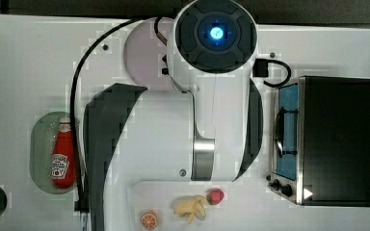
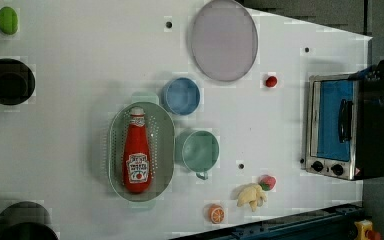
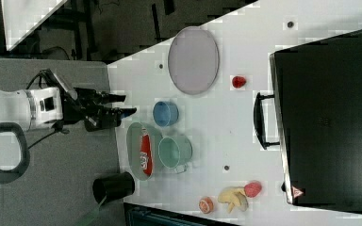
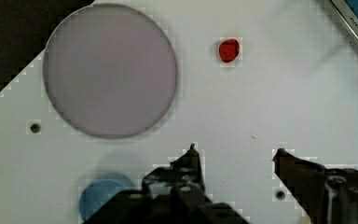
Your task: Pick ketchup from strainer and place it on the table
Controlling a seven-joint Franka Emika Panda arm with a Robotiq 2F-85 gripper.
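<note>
Ketchup [image 2: 137,152] flat in the strainer [image 2: 166,150] — gripper [image 4: 235,151] above, fingers apart, empty.

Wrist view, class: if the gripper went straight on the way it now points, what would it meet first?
Probably bare table. The open gripper frames white tabletop between its jaws; the plate and strawberry lie off that line, though depth is unclear.

Three views overhead, wrist view close, all sharing the table [image 2: 80,60]

Gripper [image 4: 235,151] fingers spread wide apart, holding nothing; arm [image 3: 33,108] extended horizontally in the right view.
</note>
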